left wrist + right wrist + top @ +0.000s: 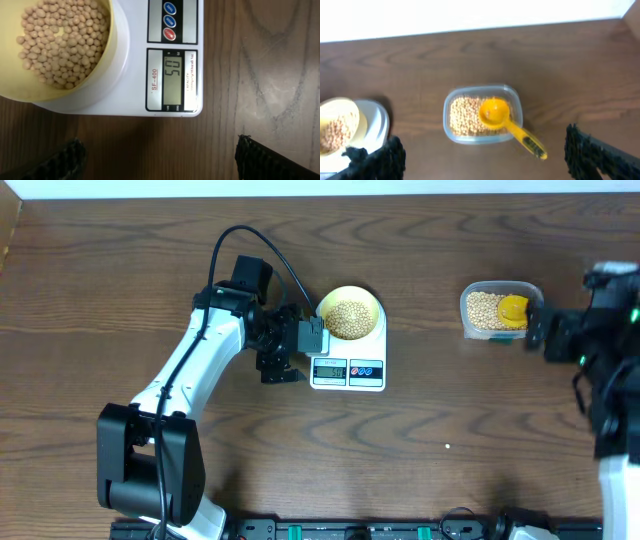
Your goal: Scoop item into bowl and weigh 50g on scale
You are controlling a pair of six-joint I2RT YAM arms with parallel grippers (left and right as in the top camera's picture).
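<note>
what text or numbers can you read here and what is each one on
"50" on the scale's display, seen sideways.
"SF-400" printed on the scale beside the display.
Small print on the display's other side: too small to read.
Marks on the buttons: too blurred to read.

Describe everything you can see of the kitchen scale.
The scale is a flat, white, plastic-looking rectangle lying on the brown wooden table. Its front strip holds a grey display reading 50 and round blue and red buttons. The pale yellow bowl of beans stands on its platform. The open left gripper hangs beside it, apart.
</note>
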